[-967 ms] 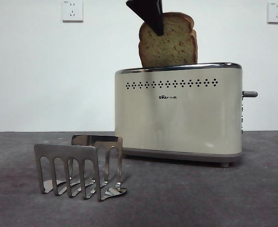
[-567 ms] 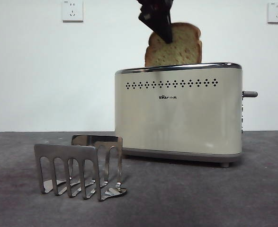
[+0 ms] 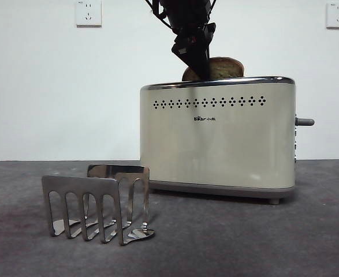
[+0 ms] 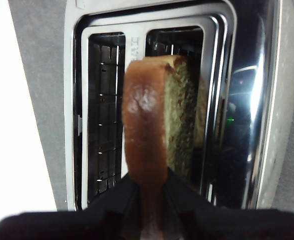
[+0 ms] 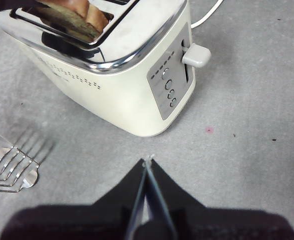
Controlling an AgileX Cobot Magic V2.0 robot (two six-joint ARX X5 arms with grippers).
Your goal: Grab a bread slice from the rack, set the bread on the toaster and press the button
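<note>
Bread slice [image 4: 152,125] sits mostly sunk in the toaster [image 3: 218,141] slot, clamped by the left gripper [image 4: 148,190]. Right gripper [image 5: 147,167] hangs above the surface [image 5: 247,150], jaws together, near the button [image 5: 196,55].

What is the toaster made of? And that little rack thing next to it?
The toaster looks like smooth cream plastic or painted metal, with a mirror-shiny chrome top that reflects light. The rack looks like polished steel: silvery, with bright reflections on its thin dividers.
</note>
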